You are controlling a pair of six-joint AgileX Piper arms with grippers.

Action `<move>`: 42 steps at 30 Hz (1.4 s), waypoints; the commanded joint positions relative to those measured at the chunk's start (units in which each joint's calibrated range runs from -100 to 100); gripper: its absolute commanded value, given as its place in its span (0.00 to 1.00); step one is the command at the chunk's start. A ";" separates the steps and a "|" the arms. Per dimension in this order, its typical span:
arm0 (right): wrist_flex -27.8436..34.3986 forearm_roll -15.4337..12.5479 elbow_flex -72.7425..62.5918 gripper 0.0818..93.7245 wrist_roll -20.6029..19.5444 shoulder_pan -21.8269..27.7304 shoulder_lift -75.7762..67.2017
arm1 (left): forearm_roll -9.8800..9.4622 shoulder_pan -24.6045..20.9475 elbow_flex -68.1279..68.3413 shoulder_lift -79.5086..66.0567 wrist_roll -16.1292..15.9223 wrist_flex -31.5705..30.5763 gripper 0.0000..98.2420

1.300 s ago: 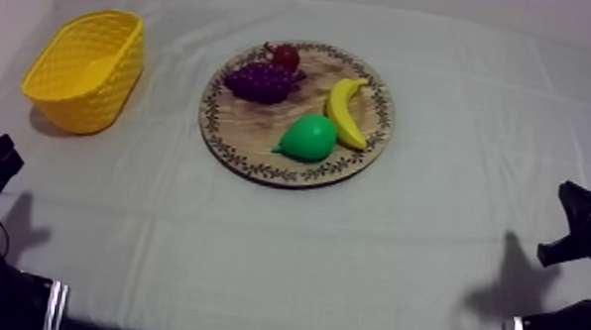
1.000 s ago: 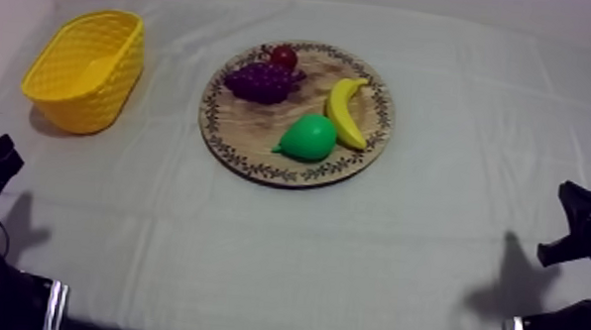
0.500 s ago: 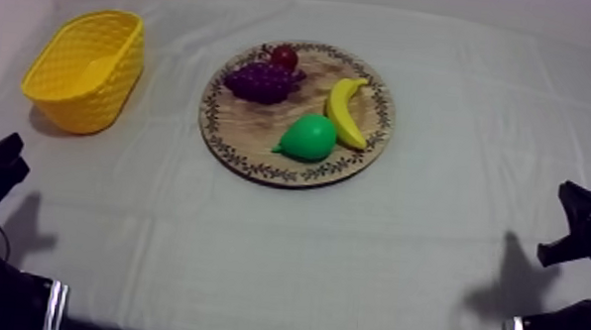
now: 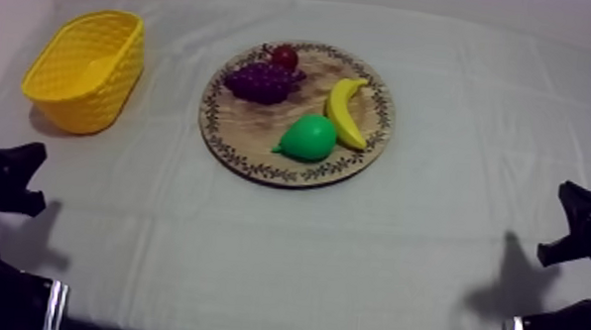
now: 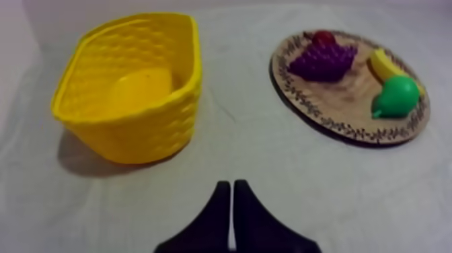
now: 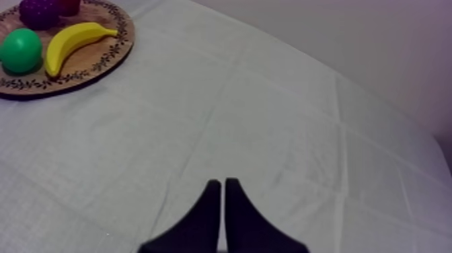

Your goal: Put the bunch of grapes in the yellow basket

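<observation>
1. The bunch of grapes (image 4: 261, 80) lies on the wooden board (image 4: 247, 139), on the half of it that is toward the basket and far from the arms. No gripper is near it.
2. A small red fruit (image 4: 285, 56) sits just behind the grapes and touches them.
3. On the other half of the board lie a banana (image 4: 344, 111) and a pear (image 4: 308, 137). The pear is just beside the banana and seems to touch it. Both are apart from the grapes.
4. The yellow basket (image 4: 90, 103) stands upright on the cloth (image 4: 284, 246) at the left side of the table, well apart from the board. Its open mouth faces up.
5. The left gripper (image 5: 231, 183) is clenched. Its two black fingers lie together as a narrow wedge and grasp nothing. It hangs over the cloth and points at the space between the basket and the board. In the top view it sits low at the left edge.
6. The right gripper (image 6: 219, 180) is also clenched, with its fingers pressed together and nothing between them. It is over plain cloth, well apart from the board. In the top view the right arm sits low at the right edge.
</observation>
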 commanded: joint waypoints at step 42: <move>0.03 -0.01 0.00 0.00 -0.01 -0.01 0.00 | 1.54 10.92 -83.44 93.37 -20.42 21.51 0.00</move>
